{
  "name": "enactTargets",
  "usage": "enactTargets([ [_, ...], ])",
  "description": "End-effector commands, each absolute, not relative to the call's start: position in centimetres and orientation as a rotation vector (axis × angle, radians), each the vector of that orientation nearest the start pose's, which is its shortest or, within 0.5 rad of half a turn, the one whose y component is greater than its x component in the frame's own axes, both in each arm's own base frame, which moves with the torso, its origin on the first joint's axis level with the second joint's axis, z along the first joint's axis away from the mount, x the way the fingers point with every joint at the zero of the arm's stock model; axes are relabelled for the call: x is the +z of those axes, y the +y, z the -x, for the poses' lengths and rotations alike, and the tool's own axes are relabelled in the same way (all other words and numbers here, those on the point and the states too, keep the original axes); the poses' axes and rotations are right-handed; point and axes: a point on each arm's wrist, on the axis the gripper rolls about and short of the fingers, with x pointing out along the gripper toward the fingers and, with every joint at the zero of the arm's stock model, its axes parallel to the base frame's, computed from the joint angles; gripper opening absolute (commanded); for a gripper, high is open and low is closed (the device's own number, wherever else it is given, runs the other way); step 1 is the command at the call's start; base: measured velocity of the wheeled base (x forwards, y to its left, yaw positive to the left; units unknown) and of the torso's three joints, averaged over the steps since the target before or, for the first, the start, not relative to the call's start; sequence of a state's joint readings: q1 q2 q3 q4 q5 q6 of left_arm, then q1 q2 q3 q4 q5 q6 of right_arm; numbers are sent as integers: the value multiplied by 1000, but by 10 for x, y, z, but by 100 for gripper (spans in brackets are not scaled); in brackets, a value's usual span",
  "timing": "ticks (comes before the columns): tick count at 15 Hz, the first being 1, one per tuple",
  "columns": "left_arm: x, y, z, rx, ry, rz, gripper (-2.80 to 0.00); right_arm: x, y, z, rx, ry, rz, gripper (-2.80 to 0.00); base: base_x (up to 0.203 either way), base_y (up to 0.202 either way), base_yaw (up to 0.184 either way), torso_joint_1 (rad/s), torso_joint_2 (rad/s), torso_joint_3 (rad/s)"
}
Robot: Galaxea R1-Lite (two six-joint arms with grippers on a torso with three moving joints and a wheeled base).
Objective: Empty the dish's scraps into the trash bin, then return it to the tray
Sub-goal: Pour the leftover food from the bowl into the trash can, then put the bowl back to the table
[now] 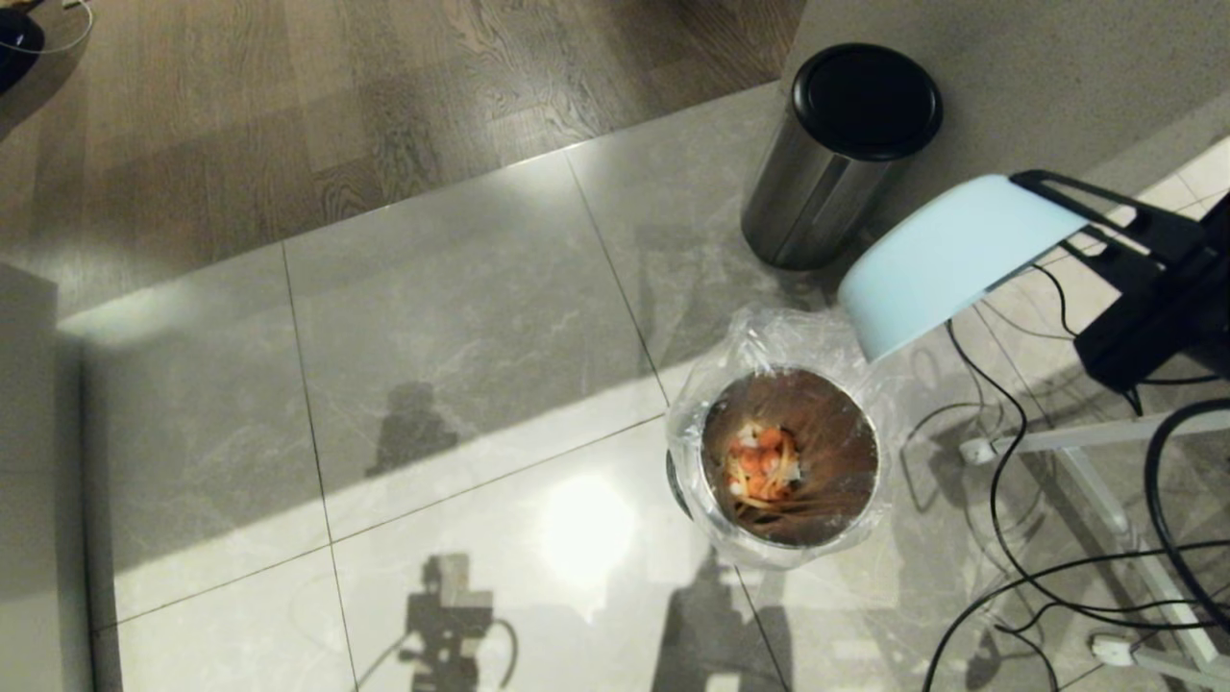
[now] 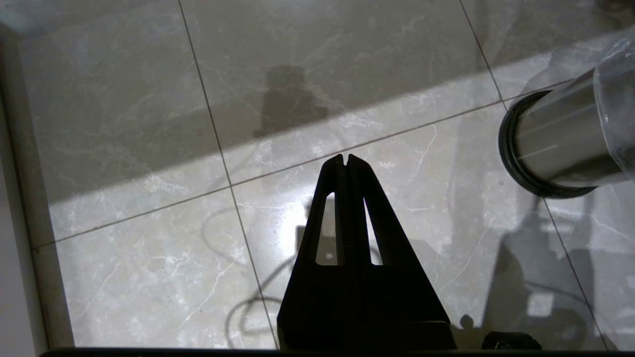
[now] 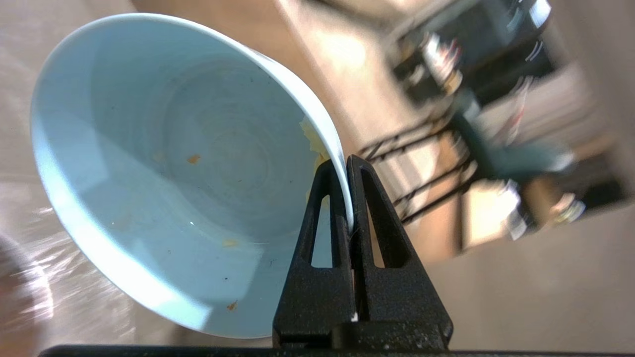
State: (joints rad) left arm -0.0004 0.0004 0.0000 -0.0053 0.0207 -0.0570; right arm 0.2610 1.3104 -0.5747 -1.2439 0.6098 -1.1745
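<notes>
Gripping the small glossy sky-blue bowl (image 1: 947, 259) by its rim, my right gripper (image 3: 347, 163) is tilting it above the bag-lined round bin (image 1: 716, 533). Orange carrot scraps (image 1: 761, 465) are lying inside; my left gripper (image 2: 346, 159) is hanging with fingers together.

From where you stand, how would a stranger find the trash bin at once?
On the grey tiled floor, look just below the tilted blue dish. The trash bin stands there, open, with orange scraps inside. Unlike the steel cylinder nearby with its black lid, it wears a crinkled clear bag.
</notes>
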Motion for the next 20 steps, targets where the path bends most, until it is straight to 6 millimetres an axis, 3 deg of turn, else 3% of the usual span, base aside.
enactTargets([
  [1, 76, 0, 23, 21, -5, 57, -280, 274, 58, -178, 424, -879, 1098, -280, 0, 0, 0, 0, 0, 0],
  [6, 76, 0, 23, 21, -5, 57, -280, 257, 54, -177, 406, -554, 966, -280, 0, 0, 0, 0, 0, 0],
  [12, 76, 1, 23, 20, -5, 58, -280, 210, 48, -169, 414, -130, 657, -280, 0, 0, 0, 0, 0, 0],
  [20, 76, 1, 23, 20, -5, 57, -280, 145, 31, -119, 359, 322, 299, -280, 0, 0, 0, 0, 0, 0],
])
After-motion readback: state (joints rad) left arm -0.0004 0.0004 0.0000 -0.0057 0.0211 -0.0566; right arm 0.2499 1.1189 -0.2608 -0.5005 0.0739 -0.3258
